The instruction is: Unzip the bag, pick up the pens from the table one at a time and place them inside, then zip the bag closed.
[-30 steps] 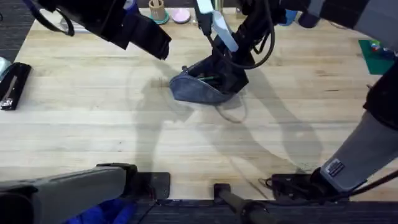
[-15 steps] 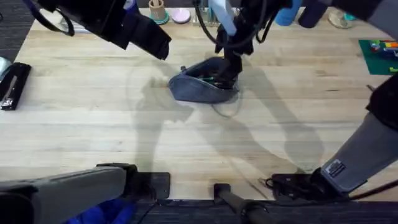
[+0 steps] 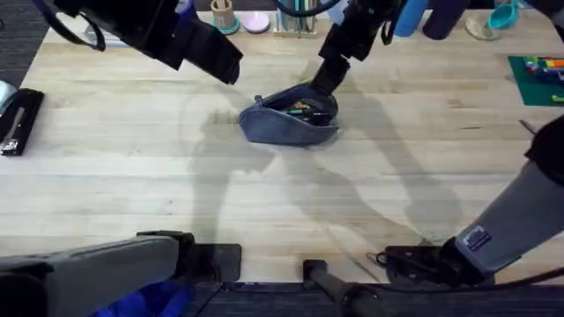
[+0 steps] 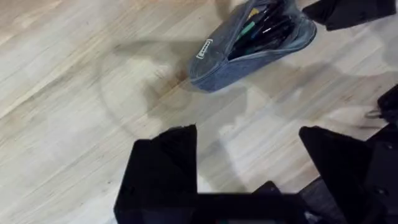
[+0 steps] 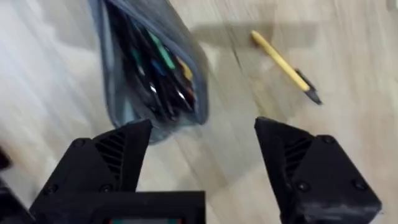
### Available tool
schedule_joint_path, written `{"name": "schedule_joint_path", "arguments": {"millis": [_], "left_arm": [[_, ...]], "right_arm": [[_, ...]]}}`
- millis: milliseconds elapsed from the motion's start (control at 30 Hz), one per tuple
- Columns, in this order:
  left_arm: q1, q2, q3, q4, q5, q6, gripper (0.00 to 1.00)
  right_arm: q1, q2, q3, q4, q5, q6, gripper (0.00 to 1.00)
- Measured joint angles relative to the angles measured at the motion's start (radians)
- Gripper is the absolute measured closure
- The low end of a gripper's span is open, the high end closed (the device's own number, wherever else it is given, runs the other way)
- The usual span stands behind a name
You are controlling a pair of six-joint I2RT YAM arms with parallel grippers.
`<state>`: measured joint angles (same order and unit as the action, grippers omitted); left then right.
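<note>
Now the oblong blue-grey fabric pencil pouch (image 3: 289, 121) is lying on the wide light wooden tabletop (image 3: 132, 176) toward its far middle, its top zipper gaping open. Several dark pens, along with green and yellowish ones, are showing inside the opening in both wrist views. A slim yellow pen with a black tip (image 5: 285, 66) is lying bare on the tabletop near the pouch, apart from it and not touching it, as seen from the right wrist.

The right hand (image 3: 328, 77) is hanging just above the far right end of the pouch, with its black fingers (image 5: 112, 163) spread wide apart and gripping nothing. The pouch's open mouth is sitting just beyond those fingers in the right wrist view.

The left hand (image 3: 216, 62) is hovering over the far left part of the tabletop, well clear of the pouch, its fingers (image 4: 163, 171) also standing apart and empty.

A black stapler-like tool (image 3: 18, 121) is resting at the left edge of the tabletop, and a green mat (image 3: 535, 77) is sitting at the far right edge.
</note>
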<state>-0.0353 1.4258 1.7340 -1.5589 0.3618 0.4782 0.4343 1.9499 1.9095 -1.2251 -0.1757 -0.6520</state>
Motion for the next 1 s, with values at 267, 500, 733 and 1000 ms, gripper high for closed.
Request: {"name": "schedule_joint_path", "arguments": {"millis": [267, 500, 733, 1000], "left_arm": [[0.0, 0.0, 0.0, 0.003, 0.0, 0.0, 0.006], [0.0, 0.0, 0.0, 0.003, 0.0, 0.0, 0.005], [0.0, 0.0, 0.0, 0.003, 0.0, 0.0, 0.005], [0.0, 0.0, 0.0, 0.003, 0.0, 0.0, 0.005]], "right_arm": [[-0.006, 0.0, 0.0, 0.015, 0.183, -0.173, 0.004], [-0.052, 0.0, 0.001, 0.081, 0.236, -0.33, 0.005], [-0.085, 0.0, 0.001, 0.176, 0.201, -0.439, 0.005], [-0.086, 0.021, 0.005, 0.209, 0.167, -0.509, 0.005]]}}
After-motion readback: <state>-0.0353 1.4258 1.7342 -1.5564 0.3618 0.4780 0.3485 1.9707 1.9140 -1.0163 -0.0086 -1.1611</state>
